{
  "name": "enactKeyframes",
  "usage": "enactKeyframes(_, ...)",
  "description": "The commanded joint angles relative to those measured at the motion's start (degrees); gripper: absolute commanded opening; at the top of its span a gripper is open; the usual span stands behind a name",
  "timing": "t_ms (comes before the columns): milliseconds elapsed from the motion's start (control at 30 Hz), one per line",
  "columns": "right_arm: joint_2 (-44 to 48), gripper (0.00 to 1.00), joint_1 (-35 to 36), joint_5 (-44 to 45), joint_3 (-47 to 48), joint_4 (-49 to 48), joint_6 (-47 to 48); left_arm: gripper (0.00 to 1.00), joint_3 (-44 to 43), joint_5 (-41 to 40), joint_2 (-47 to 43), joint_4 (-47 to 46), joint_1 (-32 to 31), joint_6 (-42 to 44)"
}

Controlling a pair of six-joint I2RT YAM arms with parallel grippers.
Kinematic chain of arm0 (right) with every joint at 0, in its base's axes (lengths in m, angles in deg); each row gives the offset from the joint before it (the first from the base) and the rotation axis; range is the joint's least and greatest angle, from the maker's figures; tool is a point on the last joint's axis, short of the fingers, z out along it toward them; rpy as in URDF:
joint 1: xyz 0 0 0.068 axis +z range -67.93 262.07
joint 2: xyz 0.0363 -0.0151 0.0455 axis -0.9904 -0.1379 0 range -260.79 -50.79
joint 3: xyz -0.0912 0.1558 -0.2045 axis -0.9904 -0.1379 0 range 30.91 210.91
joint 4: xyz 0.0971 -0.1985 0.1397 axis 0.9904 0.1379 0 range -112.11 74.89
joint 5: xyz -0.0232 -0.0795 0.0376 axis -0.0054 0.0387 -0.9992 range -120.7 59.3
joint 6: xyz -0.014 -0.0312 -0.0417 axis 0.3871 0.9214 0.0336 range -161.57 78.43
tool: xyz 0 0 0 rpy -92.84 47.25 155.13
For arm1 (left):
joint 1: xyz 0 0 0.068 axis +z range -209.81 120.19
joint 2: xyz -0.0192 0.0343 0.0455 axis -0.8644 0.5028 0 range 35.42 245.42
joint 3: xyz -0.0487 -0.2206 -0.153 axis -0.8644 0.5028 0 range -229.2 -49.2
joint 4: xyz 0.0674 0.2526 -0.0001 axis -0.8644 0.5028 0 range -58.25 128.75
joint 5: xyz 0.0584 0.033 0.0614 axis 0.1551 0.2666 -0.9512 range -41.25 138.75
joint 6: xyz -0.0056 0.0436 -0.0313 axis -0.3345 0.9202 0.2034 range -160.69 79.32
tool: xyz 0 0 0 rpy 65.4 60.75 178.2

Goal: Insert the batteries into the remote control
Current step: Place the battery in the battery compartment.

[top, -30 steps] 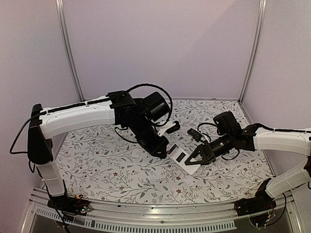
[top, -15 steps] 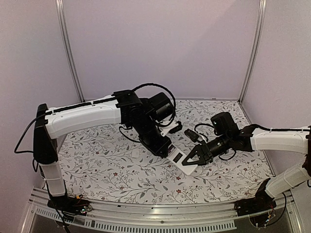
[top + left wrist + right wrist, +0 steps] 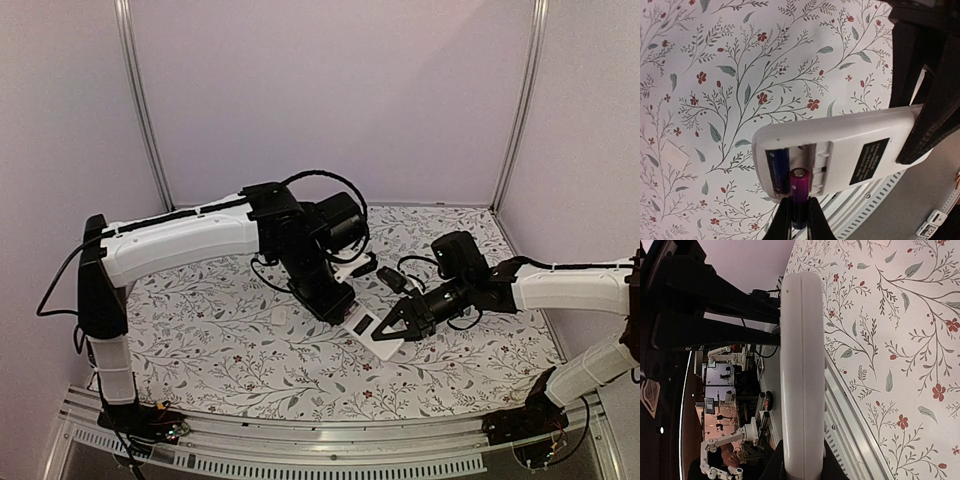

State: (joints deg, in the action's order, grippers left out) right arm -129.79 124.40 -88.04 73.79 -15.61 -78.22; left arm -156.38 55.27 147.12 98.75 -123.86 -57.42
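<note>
Floral-print table, pale walls

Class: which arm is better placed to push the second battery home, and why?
Left: the left gripper holds the purple battery at the remote's open back; the right gripper clamps the remote.

Looks like a robotics lab. Boxed in by lilac panels on aluminium posts around the table. Beyond the table, another robot arm.
</note>
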Motion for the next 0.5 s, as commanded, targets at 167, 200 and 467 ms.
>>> enactKeyframes(167,-1.0,0.00,0.9,-3.1,0.1,-4.4,-0.3,0.00,-3.3,-3.3,2.0,1.2,-1.7,1.5)
enactKeyframes(200,-1.0,0.00,0.9,-3.1,0.1,-4.5,-0.4,0.01,-3.5,-3.4,2.0,1.3,-1.8,1.5)
enactKeyframes(467,-1.2,0.00,1.1,-3.3,-0.2,-5.4,-1.1,0.04,-5.8,-4.2,3.8,2.9,-2.0,1.7)
